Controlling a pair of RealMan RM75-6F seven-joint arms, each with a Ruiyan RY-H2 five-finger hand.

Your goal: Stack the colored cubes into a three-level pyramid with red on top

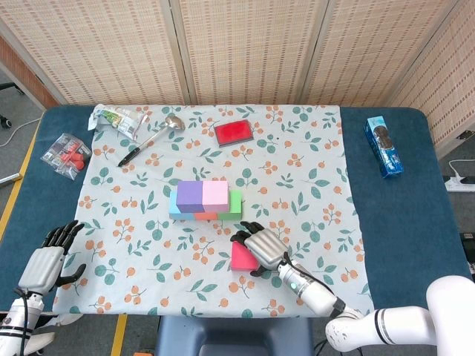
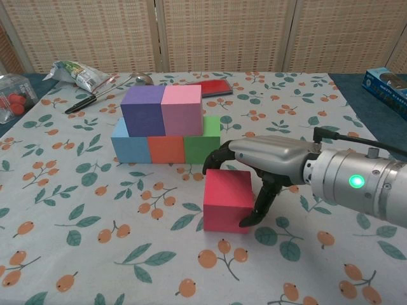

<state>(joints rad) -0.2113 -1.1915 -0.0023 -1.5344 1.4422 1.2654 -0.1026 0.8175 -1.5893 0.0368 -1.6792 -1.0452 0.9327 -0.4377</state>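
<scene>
Matte, sharp-edged red cube [image 2: 227, 199] on floral cloth [image 2: 114, 241] is cupped by right robot hand [image 2: 261, 168]; firm grasp apparently made. Left robot hand [image 1: 44, 263] idle, fingers spread.

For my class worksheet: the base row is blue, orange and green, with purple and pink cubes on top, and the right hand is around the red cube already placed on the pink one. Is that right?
Not quite. The red cube sits on the tablecloth in front of the stack, not on the pink cube. The chest view shows it, with the right hand and its fingers around it. The rest stands.
</scene>
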